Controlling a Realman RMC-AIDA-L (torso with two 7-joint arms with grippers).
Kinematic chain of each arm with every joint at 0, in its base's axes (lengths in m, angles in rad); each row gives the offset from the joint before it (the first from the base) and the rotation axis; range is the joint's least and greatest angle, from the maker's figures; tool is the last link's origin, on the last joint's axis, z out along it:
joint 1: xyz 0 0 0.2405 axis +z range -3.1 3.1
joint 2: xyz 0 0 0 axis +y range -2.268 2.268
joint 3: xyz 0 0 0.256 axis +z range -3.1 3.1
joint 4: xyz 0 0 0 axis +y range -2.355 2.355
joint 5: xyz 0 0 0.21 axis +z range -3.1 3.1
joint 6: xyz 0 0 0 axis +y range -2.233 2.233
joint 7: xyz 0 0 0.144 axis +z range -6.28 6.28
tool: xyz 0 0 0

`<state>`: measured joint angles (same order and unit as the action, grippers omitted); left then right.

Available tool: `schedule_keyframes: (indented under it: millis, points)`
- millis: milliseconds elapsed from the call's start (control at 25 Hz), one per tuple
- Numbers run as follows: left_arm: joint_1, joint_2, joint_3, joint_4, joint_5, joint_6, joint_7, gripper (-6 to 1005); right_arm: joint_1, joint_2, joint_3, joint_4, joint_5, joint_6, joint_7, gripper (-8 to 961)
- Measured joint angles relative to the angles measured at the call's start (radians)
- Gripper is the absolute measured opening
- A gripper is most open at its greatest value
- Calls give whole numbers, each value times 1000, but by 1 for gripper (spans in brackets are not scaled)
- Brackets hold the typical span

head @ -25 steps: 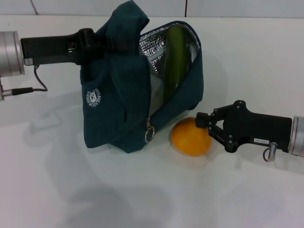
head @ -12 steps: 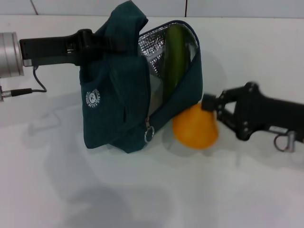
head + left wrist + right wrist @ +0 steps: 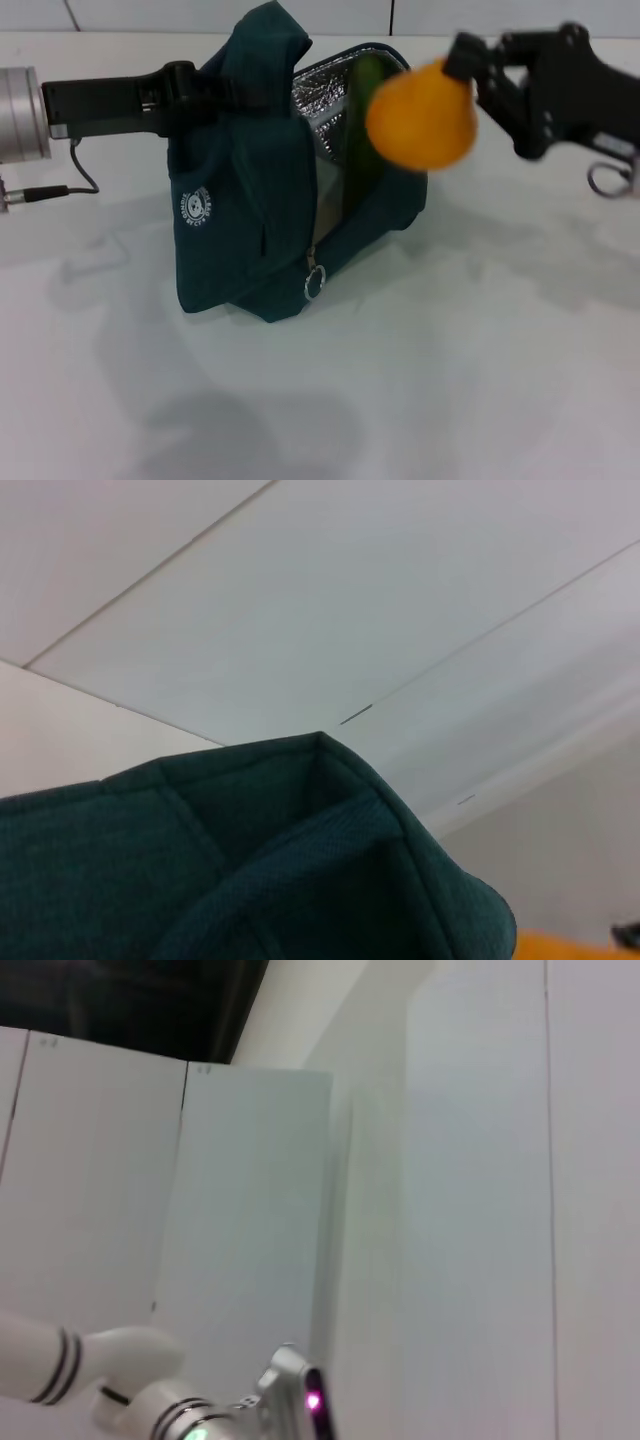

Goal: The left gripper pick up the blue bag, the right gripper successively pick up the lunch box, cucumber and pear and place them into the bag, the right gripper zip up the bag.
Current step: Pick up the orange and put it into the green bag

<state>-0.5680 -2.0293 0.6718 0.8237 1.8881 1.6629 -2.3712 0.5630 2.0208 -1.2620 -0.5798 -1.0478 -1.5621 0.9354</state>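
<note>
The left gripper (image 3: 200,92) comes in from the robot's left, clamped on the handles of the blue bag (image 3: 250,200), holding the top up while the bag's base rests on the white counter (image 3: 450,380). Bag mouth is unzipped & gaping toward the robot's right, silver foil lining (image 3: 318,110) showing. The cucumber (image 3: 362,130) stands on end inside, leaning vs. the lining, its top partly hidden behind the pear (image 3: 422,113). The right gripper (image 3: 462,62) is up in the air w/ the pear pinched between its fingers, just beside the bag's upper opening, clear of the counter. Zip ring pull (image 3: 315,281) hangs at the bag's lower front edge; white round logo (image 3: 198,204) on the side panel. Lunch box can't be made out. Left wrist view: bag fabric (image 3: 250,870) close up, an orange sliver of the pear (image 3: 565,946) at the edge.
</note>
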Motion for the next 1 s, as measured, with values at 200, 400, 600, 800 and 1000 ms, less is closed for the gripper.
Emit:
schedule_keyframes:
  millis: [200,400,600,800,1000]
  points:
    - [-4,-1,0,0,0,-7,3,50,70,4,-9,8,5,77,-16,26]
    - [-7,-6,0,-1,0,-11,7,50,119,7,-40,19,5,172,-34,27]
    - [-9,-7,0,-1,0,-15,9,50,165,7,-60,75,6,220,-33,27]
    - [-9,-11,0,-1,0,-20,16,50,198,7,-86,115,14,290,-8,28]
    - [-9,-12,0,-1,0,-22,17,50,221,4,-160,114,18,353,68,29]
